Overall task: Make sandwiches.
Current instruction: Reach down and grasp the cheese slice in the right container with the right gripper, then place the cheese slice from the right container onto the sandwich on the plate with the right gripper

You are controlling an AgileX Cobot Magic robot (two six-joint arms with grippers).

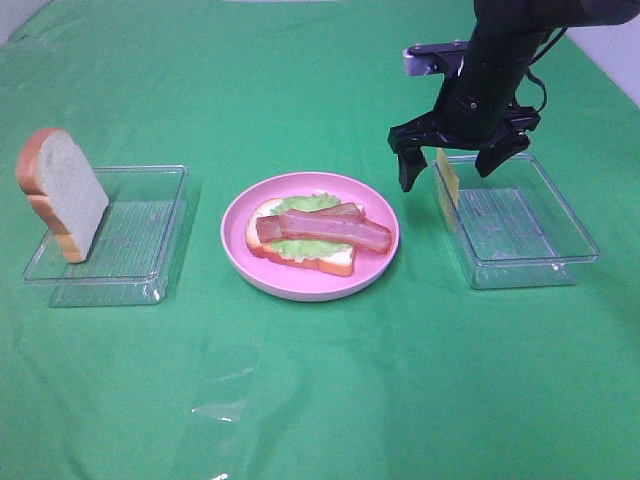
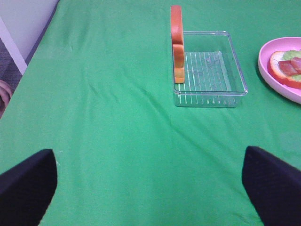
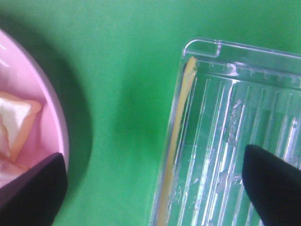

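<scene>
Right hand point(image 1: 447, 177) spread wide over cheese slice point(image 1: 450, 203) in tray point(image 1: 532, 266).

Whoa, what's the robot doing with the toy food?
It is building a toy sandwich on the pink plate. So far the sandwich has a bottom bread slice, lettuce and bacon. The right end effector hangs open over the yellow cheese, which stands on edge in the right tray. Another bread slice leans in the left tray. The left end effector is open and empty over the green cloth.
</scene>
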